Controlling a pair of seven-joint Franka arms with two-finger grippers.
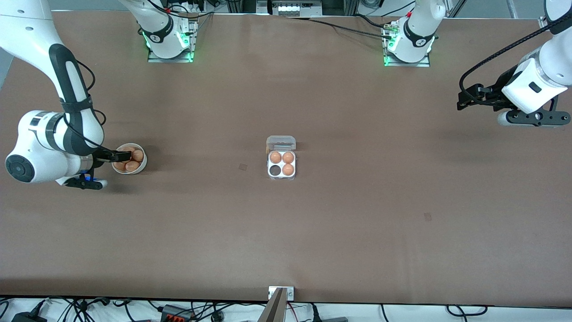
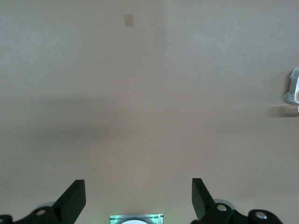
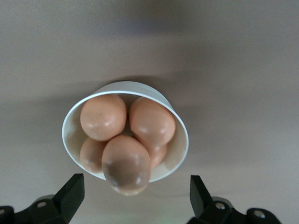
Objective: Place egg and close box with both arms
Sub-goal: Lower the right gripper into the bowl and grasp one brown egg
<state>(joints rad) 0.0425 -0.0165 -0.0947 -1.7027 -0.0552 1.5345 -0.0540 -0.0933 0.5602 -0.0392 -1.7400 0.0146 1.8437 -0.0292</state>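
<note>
The box (image 1: pixel 282 163) sits near the middle of the surface (image 1: pixel 357 223), lid hinged open toward the robots' bases, with three brown eggs in its cells and one cell bare. A white bowl (image 1: pixel 143 166) of brown eggs stands near the surface's edge at the right arm's end. The right claw (image 3: pixel 135 196) hangs over that bowl, fingers spread wide, holding nothing (an egg (image 3: pixel 126 164) lies on top, between them). The left claw (image 2: pixel 138 198) waits wide and unladen over the surface's edge at the left arm's end.

White arms (image 1: pixel 67 85), black joint bands.
</note>
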